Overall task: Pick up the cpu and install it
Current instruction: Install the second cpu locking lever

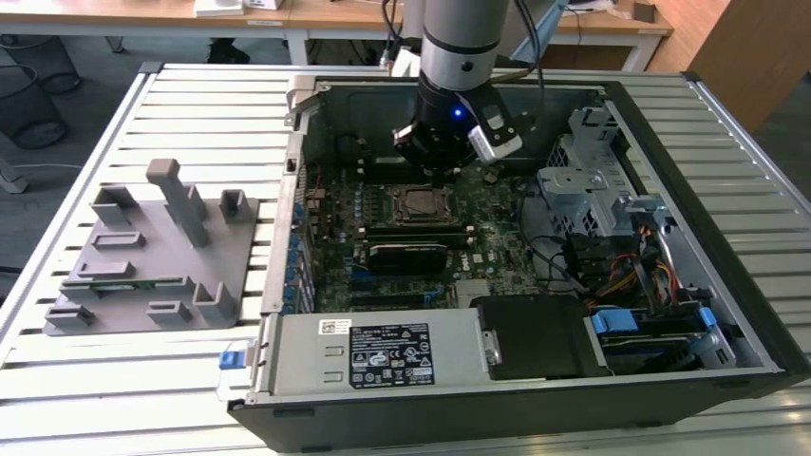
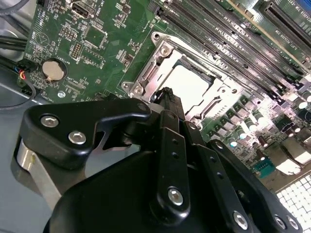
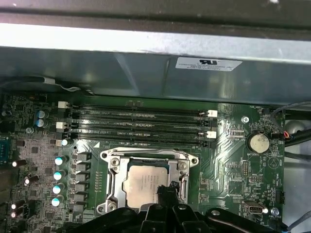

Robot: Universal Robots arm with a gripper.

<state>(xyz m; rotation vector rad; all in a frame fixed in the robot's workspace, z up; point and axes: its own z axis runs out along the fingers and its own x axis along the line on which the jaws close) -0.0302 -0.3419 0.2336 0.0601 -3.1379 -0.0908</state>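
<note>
Resting in socket (image 3: 148, 182), cpu (image 3: 145, 185) (flat) beneath pincer (image 3: 167, 190).

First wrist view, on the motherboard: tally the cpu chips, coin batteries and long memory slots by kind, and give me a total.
cpu: 1
coin battery: 1
memory slots: 4
Total: 6

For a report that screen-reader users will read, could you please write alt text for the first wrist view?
The cpu, a silver-grey square chip, lies in the metal-framed socket of a green motherboard, with the black gripper directly over its near edge. Beyond the socket run four long black memory slots, beside it is a round coin battery, and the grey case wall rises behind.
</note>
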